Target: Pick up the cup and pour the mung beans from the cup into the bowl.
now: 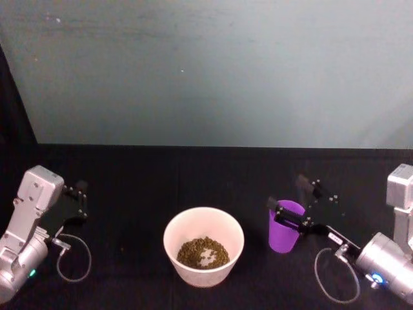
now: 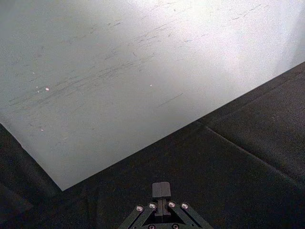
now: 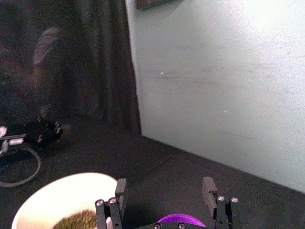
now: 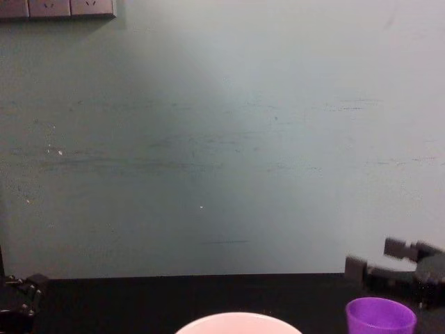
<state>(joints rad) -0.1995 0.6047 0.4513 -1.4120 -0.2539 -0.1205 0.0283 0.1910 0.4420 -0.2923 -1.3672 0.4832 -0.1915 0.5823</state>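
The purple cup (image 1: pixel 284 230) stands upright on the black table, to the right of the bowl (image 1: pixel 203 223). A heap of mung beans (image 1: pixel 202 252) lies inside the pinkish-white bowl. My right gripper (image 1: pixel 292 196) is open, its fingers spread to either side of the cup's top. In the right wrist view the cup's rim (image 3: pixel 181 220) shows low between the two fingers of the right gripper (image 3: pixel 165 187). The chest view shows this gripper (image 4: pixel 375 256) just above and behind the cup (image 4: pixel 381 316). My left gripper (image 1: pixel 80 200) rests shut at the far left, away from the bowl.
A pale teal wall (image 1: pixel 206 71) rises at the table's back edge. Loose cable loops hang by each wrist (image 1: pixel 74 258). Black tabletop lies open between the left arm and the bowl.
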